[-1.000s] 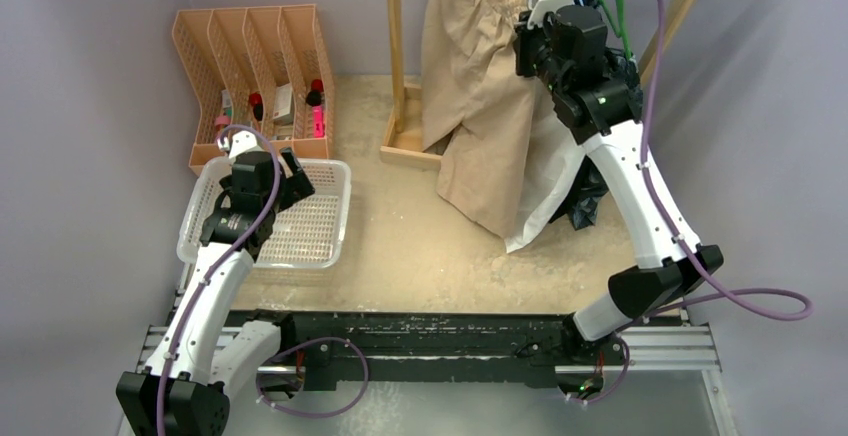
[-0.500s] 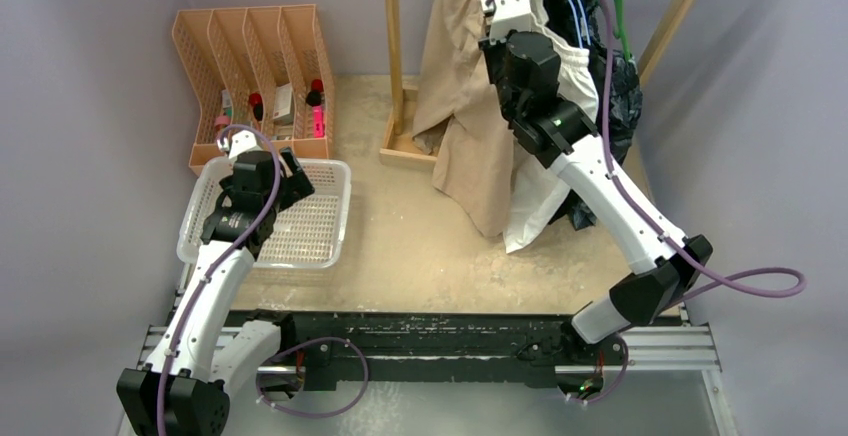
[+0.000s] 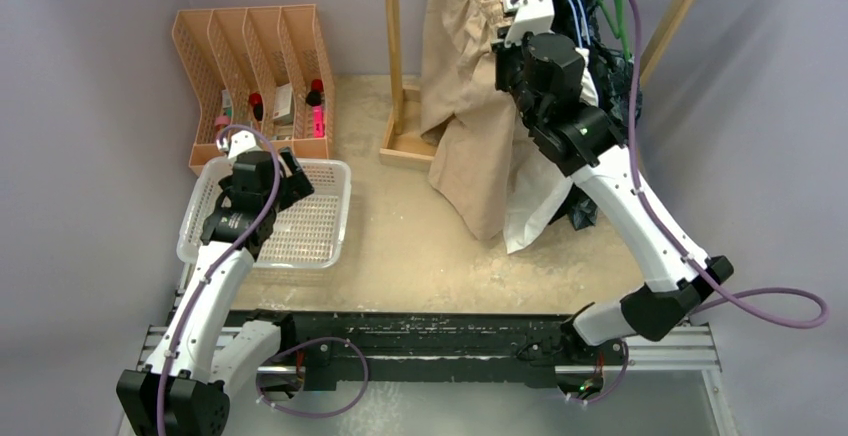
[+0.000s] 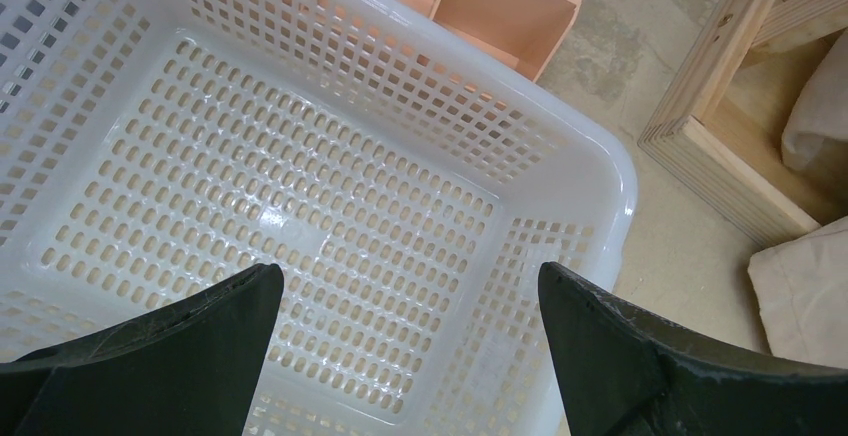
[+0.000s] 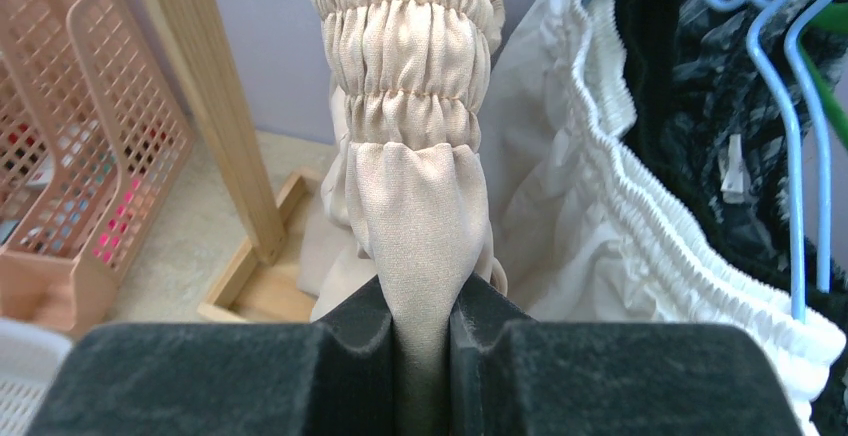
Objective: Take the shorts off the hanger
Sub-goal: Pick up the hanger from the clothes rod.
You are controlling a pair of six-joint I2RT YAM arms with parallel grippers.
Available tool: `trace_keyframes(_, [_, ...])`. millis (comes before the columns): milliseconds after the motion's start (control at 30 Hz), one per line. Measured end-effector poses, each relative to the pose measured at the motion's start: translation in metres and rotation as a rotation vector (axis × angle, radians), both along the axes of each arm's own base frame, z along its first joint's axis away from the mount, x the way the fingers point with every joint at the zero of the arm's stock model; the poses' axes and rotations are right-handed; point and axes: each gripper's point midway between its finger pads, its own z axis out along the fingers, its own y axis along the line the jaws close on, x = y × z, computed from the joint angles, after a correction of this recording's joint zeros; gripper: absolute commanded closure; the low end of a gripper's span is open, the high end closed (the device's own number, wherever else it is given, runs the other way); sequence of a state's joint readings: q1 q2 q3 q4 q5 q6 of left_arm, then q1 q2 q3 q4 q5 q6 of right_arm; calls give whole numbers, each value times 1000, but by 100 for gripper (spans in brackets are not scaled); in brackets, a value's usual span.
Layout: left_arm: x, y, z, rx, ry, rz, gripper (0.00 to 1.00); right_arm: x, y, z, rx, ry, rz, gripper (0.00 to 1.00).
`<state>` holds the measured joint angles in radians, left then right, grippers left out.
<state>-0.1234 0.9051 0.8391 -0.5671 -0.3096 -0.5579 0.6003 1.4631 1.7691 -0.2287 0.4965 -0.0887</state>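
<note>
Tan shorts (image 3: 465, 106) hang bunched beside the wooden rack post, elastic waistband (image 5: 415, 46) uppermost. My right gripper (image 5: 420, 306) is shut on the tan fabric just below that waistband, high at the rack (image 3: 505, 26). To their right hang white shorts (image 5: 610, 236) on a blue hanger (image 5: 795, 156), with dark shorts (image 5: 690, 106) behind them. What holds the tan waistband's top cannot be seen. My left gripper (image 4: 410, 286) is open and holds nothing, hovering over the white basket (image 4: 600, 156).
The white basket (image 3: 335, 171) sits at the left. An orange slotted organizer (image 3: 255, 56) with small items stands behind it. The rack's wooden post (image 3: 395, 26) and foot (image 3: 405, 146) stand mid-back, and a slanted wooden bar (image 3: 680, 6) at the right.
The right arm swung left with the tan shorts, then came back a little to the right. The shorts' hanging folds shifted with it. The left arm stayed still.
</note>
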Motion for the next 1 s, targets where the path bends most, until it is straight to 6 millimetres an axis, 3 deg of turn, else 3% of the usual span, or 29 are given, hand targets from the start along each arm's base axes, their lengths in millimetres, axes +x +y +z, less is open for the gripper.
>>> trace_keyframes(167, [0, 0, 0, 0, -1, 0, 0, -30, 1, -9, 26, 57, 93, 100])
trace_keyframes(433, [-1, -1, 2, -6, -9, -6, 0, -106, -22, -28, 70, 98, 224, 100])
trace_keyframes(567, [-11, 5, 18, -2, -86, 21, 0, -150, -29, -37, 117, 118, 320, 100])
trace_keyframes(700, [-16, 10, 33, 1, -152, 43, 0, -180, -36, -36, 165, 123, 375, 100])
trace_keyframes(867, [-16, 11, 33, 3, -149, 48, 0, -214, -25, -38, 201, 140, 527, 100])
trace_keyframes(1000, [-19, 4, 44, -31, -181, 24, 0, -236, -8, -52, 204, 185, 673, 100])
